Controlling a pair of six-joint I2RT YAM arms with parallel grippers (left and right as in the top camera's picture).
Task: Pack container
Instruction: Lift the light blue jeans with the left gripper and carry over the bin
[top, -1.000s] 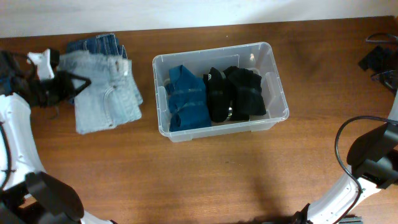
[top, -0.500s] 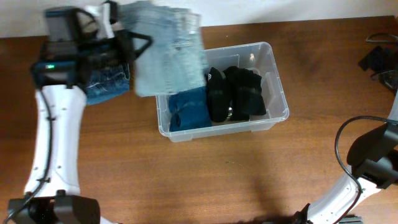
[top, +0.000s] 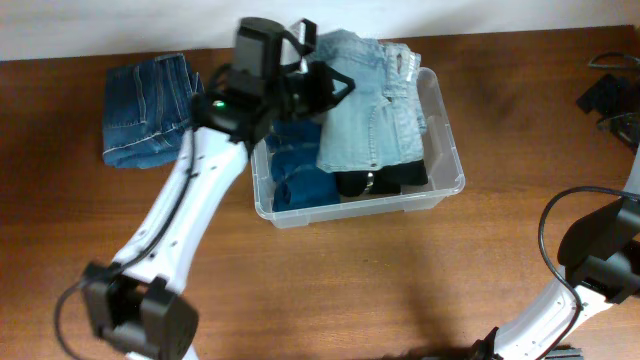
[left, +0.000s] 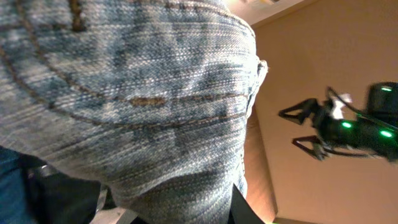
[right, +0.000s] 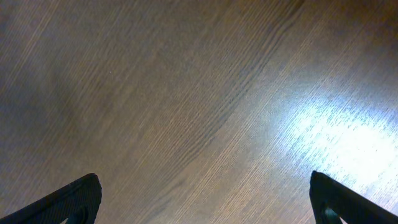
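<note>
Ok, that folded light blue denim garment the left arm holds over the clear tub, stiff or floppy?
Probably floppy: the folded light blue denim garment is layered cloth gripped at one edge by the left gripper. Likely hefty, given thick folds. Coarse weave in the wrist view suggests little slipping.

White tube links on the left arm (top: 190, 215), joined by black motor housings, with a small green light glowing on the black wrist block (top: 218, 103) and a grey-black camera box (top: 262, 45) mounted above it. Same white-and-black build on the right arm (top: 555, 305), with a thin black cable (top: 543, 235) looping beside its dark elbow housing. Matte black jaws, tapering to pointed tips in the right wrist view.
</note>
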